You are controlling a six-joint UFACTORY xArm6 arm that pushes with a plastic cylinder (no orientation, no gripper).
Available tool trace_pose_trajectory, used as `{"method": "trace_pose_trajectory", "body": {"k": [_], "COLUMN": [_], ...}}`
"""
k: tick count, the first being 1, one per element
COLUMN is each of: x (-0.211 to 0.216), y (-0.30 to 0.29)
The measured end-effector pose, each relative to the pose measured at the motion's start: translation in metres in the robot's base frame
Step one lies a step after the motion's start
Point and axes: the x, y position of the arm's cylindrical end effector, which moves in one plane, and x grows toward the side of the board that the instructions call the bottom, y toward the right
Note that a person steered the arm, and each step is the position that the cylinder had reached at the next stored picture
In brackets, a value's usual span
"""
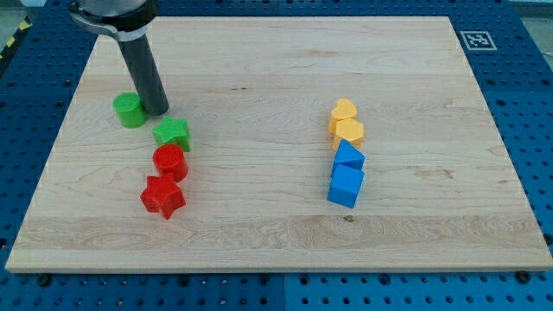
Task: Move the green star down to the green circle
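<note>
The green star (172,133) lies on the wooden board at the view's left. The green circle (130,110) sits up and to the left of it, a short gap apart. My tip (157,111) rests on the board between them, right beside the circle's right side and just above the star's upper left. The dark rod rises from there toward the view's top left.
A red circle (169,161) sits just below the green star, with a red star (162,196) below that. At the view's right middle are two yellow blocks (346,123) stacked in a column above two blue blocks (347,174). The board (276,242) edge runs along the view's bottom.
</note>
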Motion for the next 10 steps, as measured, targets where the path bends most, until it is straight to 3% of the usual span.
{"method": "trace_pose_trajectory", "body": {"k": [1,3,5,8,10], "x": [0.0,0.057,0.071,0.053,0.051], "y": [0.047,0.121,0.065,-0.002,0.026]}}
